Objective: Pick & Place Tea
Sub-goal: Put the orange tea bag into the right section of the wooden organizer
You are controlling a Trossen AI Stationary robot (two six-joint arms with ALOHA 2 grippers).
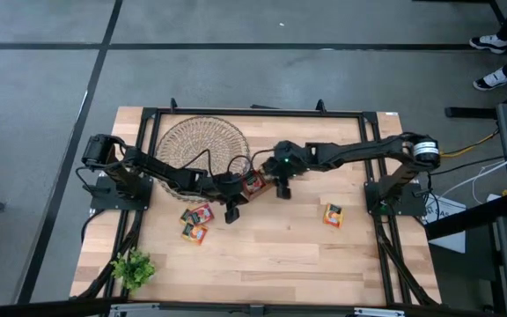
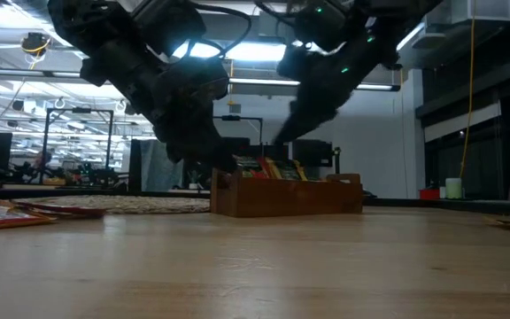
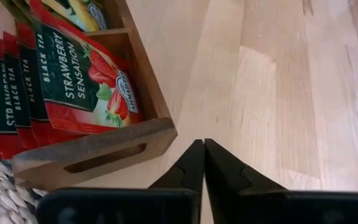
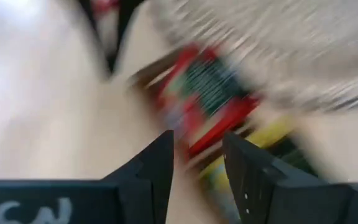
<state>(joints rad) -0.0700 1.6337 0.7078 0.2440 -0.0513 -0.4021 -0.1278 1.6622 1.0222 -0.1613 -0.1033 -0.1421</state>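
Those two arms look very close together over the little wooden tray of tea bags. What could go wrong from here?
1. The left gripper, shut, and the right gripper, open, both hang by the wooden tray; the arms might bump.
2. The red strawberry tea sachets stand upright and lean; a passing finger could tip them out.
3. Loose sachets lie near the left arm and could be swept aside.

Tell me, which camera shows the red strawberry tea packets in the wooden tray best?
The left wrist view: the red sachets stand upright in the wooden tray, labels readable. The low view shows only their tops; the high view, a speck between the arms; the right wrist view, a blur.
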